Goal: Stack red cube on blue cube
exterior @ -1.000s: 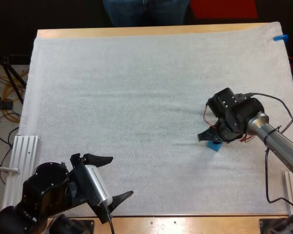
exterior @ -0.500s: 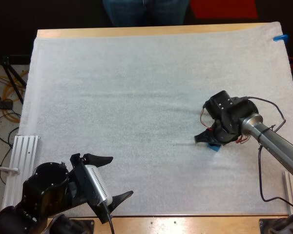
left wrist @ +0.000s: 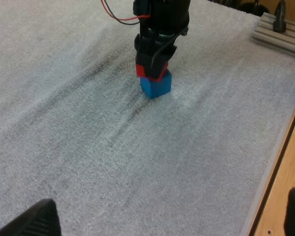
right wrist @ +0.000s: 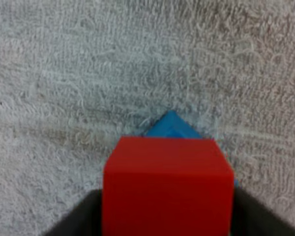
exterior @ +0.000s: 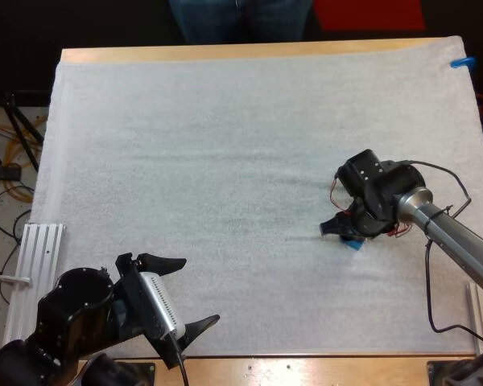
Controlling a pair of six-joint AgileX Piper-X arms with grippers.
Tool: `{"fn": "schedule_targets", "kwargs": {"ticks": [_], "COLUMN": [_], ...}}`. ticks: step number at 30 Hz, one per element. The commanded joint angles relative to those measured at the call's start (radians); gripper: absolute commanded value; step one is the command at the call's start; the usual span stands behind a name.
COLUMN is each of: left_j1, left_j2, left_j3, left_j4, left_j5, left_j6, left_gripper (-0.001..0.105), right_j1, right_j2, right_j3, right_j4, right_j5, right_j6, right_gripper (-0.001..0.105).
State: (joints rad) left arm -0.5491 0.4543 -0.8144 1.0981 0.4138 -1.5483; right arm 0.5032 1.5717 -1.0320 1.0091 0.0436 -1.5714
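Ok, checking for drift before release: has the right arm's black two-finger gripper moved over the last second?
Yes: the right gripper, shut on the small red cube, shifted slightly left relative to the small blue cube in the high view, then held.

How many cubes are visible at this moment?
2. The red cube is clamped in the right gripper; the blue cube sits on the white mat directly beneath it, partly hidden.

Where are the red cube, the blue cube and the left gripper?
red cube (right wrist: 168,184): right wrist view, middle of its broad facing side.
blue cube (left wrist: 160,85): left wrist view, a side face under the red one.
left gripper (exterior: 198,291): high view, midway between its open fingertips.
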Motion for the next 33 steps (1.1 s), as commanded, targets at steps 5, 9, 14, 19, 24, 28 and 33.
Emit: {"fn": "schedule_targets", "kwargs": {"ticks": [5,9,14,19,24,28,33], "left_j1": [-0.006,-0.006,-0.006,-0.006,-0.006,-0.006,0.092], "left_j2": [0.001,0.001,0.001,0.001,0.018,0.073,0.176], "left_j3": [-0.006,-0.006,-0.006,-0.006,-0.006,-0.006,-0.006], "left_j4": [-0.003,-0.003,-0.003,-0.003,-0.032,-0.069,-0.163], "left_j5": [0.009,0.009,0.009,0.009,-0.011,-0.088,-0.12], "left_j6": [0.005,0.005,0.005,0.005,-0.014,-0.023,-0.024], "left_gripper": [0.087,0.087,0.087,0.087,0.087,0.087,0.087], "right_j1": [0.0,0.0,0.0,0.0,0.0,-0.011,-0.083], "right_j2": [-0.003,-0.046,-0.163,-0.286,-0.37,-0.374,-0.374], "right_j3": [-0.001,-0.001,-0.001,-0.001,-0.001,-0.001,-0.001], "right_j4": [-0.005,-0.007,0.023,0.08,0.068,0.027,0.019], "right_j5": [0.005,0.005,0.005,0.005,0.005,0.02,0.019], "right_j6": [0.004,0.004,0.004,0.007,0.007,-0.008,-0.065], "right_gripper": [0.071,0.071,0.071,0.071,0.071,0.071,0.071]}}
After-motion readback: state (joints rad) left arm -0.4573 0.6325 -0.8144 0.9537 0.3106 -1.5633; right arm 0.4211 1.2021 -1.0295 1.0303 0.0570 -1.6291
